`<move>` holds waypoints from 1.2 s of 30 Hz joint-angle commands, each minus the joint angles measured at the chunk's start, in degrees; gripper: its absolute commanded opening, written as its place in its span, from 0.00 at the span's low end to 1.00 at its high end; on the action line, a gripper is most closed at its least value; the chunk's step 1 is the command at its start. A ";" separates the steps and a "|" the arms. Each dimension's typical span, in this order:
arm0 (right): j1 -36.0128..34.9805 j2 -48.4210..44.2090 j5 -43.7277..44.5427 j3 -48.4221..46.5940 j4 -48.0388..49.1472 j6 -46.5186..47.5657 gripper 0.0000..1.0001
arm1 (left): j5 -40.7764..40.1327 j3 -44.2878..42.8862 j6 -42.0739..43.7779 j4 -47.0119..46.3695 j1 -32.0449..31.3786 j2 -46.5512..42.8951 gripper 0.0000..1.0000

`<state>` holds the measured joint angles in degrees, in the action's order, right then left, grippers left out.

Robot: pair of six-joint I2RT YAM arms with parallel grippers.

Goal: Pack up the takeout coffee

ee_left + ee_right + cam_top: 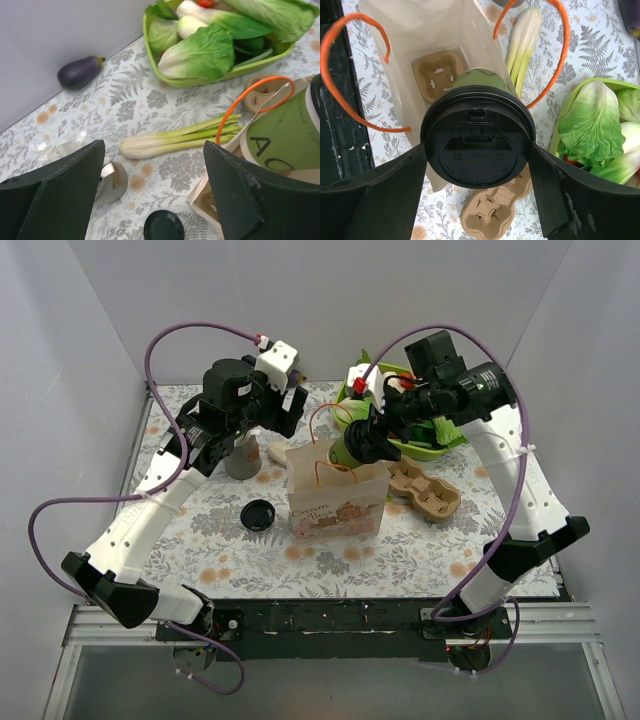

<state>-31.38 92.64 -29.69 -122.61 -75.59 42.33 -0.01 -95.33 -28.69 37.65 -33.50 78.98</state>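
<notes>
— Black fingers fill the bottom corners of the right wrist view. The right gripper is spread fairly wide and clamped on the takeout coffee, which is lidded, with one finger on each side.

— And the other arm?

— The left gripper has its jaws wide apart with nothing between them. It hangs behind the bag, upper left of centre in the overhead view.

— Where's the cup against the bag?

— The paper bag stands upright in the middle of the overhead view with its mouth open. The cup sits right at that mouth, over the back edge. Whether its base is past the rim, I can't tell. The green tray of leafy vegetables lies just behind, upper right.

— So lowering it in is the step?

— I'd say so. A cardboard carrier lies at the bottom of the bag, up and left of the cup in the right wrist view, so the cup doesn't look centred over it. I'd shift toward a socket first, hold the cup upright, then go straight down slowly.

— Hazards?

— The orange handles arch on both sides, and a finger could snag one and drag the light bag over. The free gripper could steady the rim. A spare carrier and a loose black lid lie either side of the bag.
</notes>
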 commanded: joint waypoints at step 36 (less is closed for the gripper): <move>-23.73 -16.53 19.65 37.70 8.71 7.24 0.01 | 36.74 24.84 -11.21 -15.93 15.65 -6.91 0.77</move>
<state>-52.21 78.13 -15.49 -89.32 -69.80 46.87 29.80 -72.31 -39.31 24.23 -17.82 75.61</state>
